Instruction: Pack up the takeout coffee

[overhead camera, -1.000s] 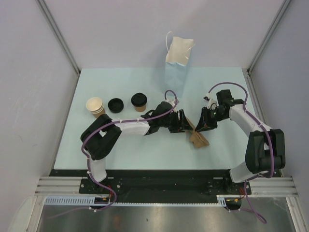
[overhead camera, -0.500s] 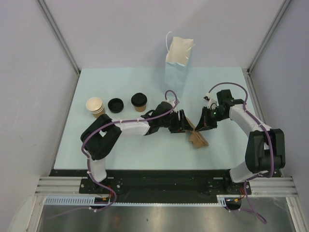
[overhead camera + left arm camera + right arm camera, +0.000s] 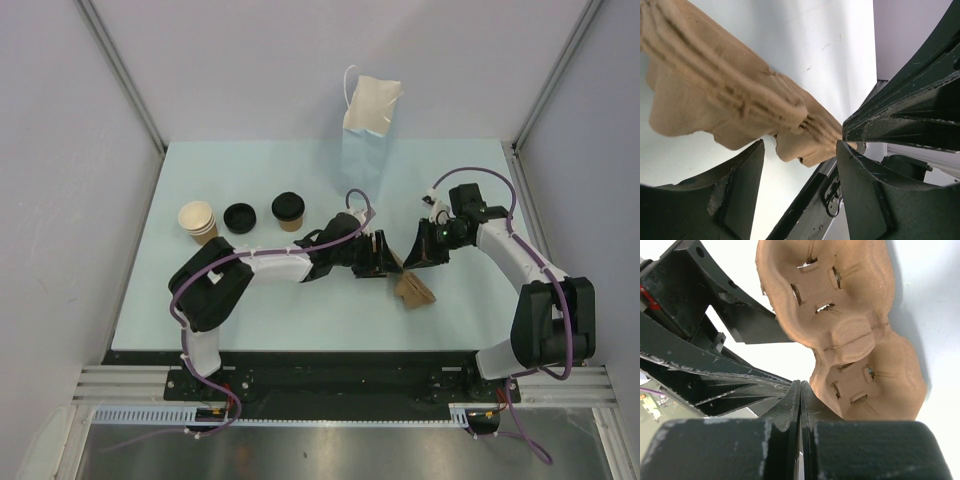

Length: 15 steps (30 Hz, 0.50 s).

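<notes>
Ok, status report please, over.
Left jaws open at the pulp cup carrier. Right jaws shut by its rim. Lidded coffee cup stands untouched, left of both. Nothing in its way.

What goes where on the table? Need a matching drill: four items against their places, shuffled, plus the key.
Items
1. takeout coffee
2. loose black lid
3. stack of unlidded cups
4. paper bag

Places
A. standing alone at the back
B. left end of the row of three
C. middle of the row
D. right end of the row

Pairs: 1-D, 2-C, 3-B, 4-A
</notes>
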{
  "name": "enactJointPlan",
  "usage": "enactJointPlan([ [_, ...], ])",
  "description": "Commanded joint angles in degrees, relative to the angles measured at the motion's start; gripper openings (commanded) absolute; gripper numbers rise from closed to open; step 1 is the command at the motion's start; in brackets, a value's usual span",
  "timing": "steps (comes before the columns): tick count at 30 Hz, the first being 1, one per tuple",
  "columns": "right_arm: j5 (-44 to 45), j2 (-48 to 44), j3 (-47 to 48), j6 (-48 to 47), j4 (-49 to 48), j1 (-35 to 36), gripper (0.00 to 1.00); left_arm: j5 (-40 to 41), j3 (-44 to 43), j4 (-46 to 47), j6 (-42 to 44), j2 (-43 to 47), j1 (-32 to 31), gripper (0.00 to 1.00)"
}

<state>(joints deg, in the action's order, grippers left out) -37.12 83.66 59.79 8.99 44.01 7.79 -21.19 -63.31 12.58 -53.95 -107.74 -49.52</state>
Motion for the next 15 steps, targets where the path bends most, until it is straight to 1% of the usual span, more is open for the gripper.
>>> enactJointPlan([
  [1, 1.00, -1.04, 0.24, -0.03, -0.42, 0.38, 0.00, -0.34, -0.77, 2.10, 0.34, 0.34, -0.32, 0.65],
  [5, 0.21, -0.77, 0.24, -1.70, 0.37, 0.38, 0.00, 0.62, -0.33, 0.96, 1.04, 0.78, -0.32, 0.65],
  [8, 2.40, -1.48, 0.24, -3.27, 1.43, 0.38, 0.09, 0.89, 0.47, 0.43, 1.22, 0.87, -0.32, 0.65],
  [9, 3.45, -1.57, 0.24, -3.46, 1.60, 0.38, 0.15, 0.80, 0.55, 0.34, 1.31, 0.96, -0.32, 0.64],
  [13, 4.43, -0.52, 0.24, -4.07, 1.61, 0.38, 0.20, 0.80, 0.64, 0.34, 1.22, 0.69, -0.32, 0.64],
  [15, 3.90, 0.10, 0.24, -3.99, 1.43, 0.47, 0.21, 0.89, 0.64, 0.34, 1.31, 0.69, -0.32, 0.64],
])
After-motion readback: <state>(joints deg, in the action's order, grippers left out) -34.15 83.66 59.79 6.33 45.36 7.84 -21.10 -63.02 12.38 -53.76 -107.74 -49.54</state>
